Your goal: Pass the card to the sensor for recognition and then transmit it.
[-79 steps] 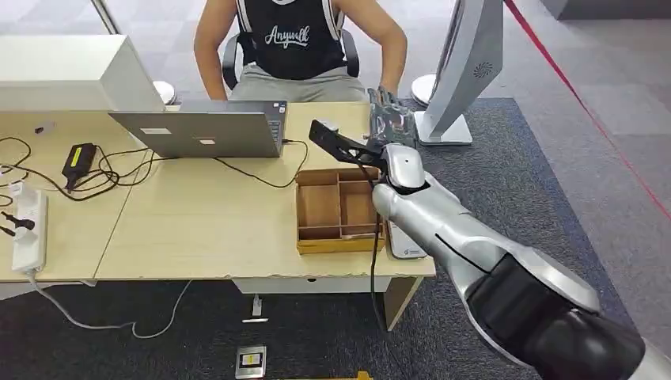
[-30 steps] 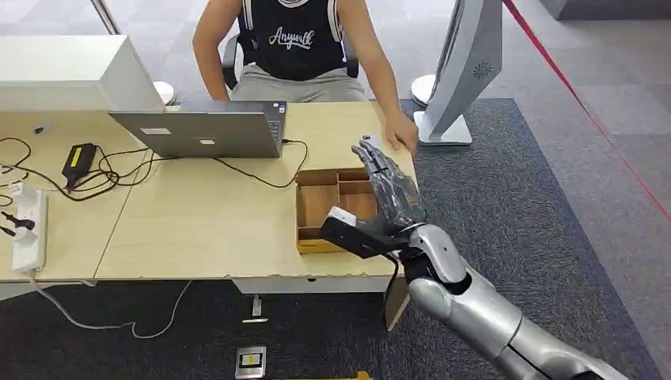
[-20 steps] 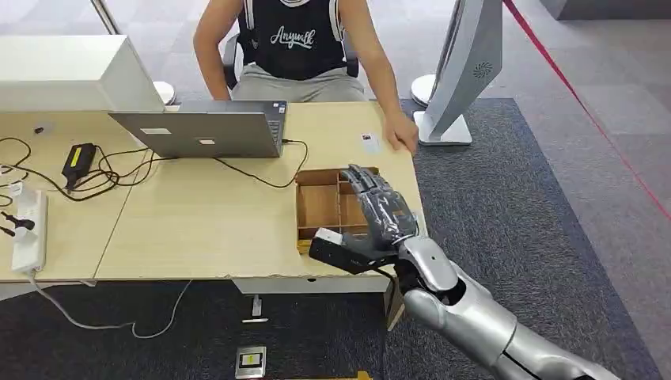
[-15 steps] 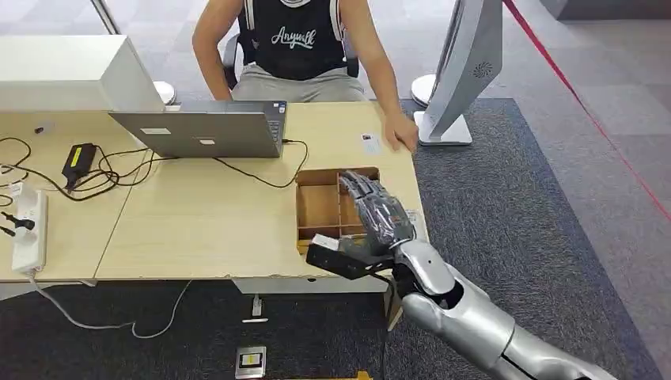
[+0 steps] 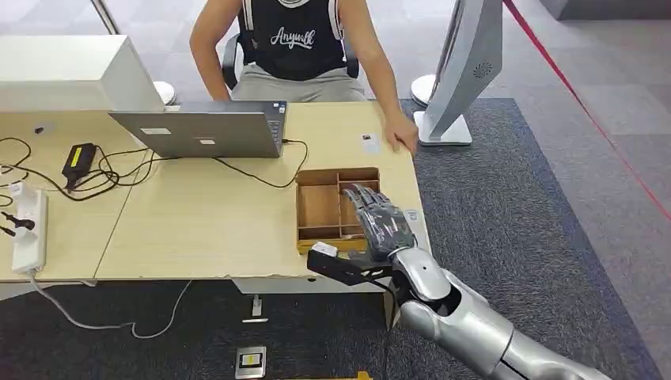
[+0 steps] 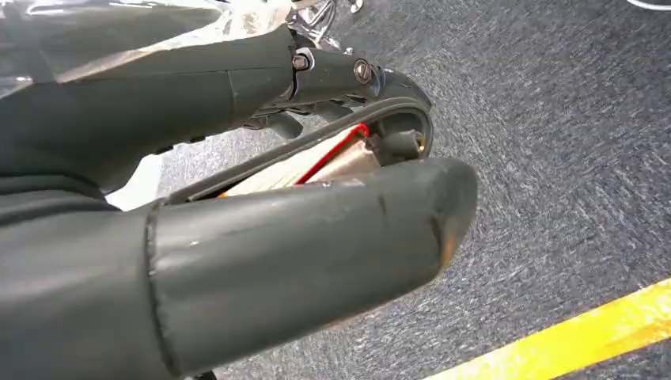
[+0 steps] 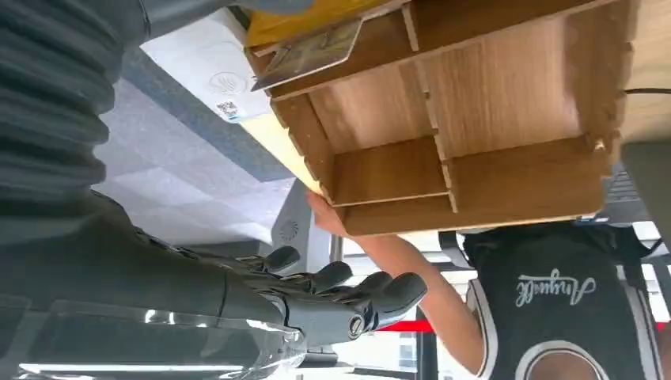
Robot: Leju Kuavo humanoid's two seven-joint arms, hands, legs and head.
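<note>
A small white card (image 5: 369,143) lies on the desk's far right part, and a person's hand (image 5: 403,134) rests just beside it. My right hand (image 5: 379,216) hovers over the right side of the wooden compartment tray (image 5: 316,207), fingers stretched out and holding nothing. From the right wrist view the hand (image 7: 316,297) hangs apart from the tray (image 7: 475,174), where another card (image 7: 308,51) lies in a near compartment. A flat white sensor pad (image 5: 412,216) sits right of the tray, mostly hidden by my hand. My left hand (image 6: 237,198) hangs over grey carpet, holding nothing.
A person sits behind the desk (image 5: 198,229). A grey laptop (image 5: 202,131), cables, a black adapter (image 5: 78,157) and a power strip (image 5: 28,226) occupy the left half. A tall white stand (image 5: 467,63) rises past the desk's far right corner.
My right hand has pulled back from the desk's far edge toward me and lowered over the tray. The card now lies on the desk, and the person's hand has come beside it.
</note>
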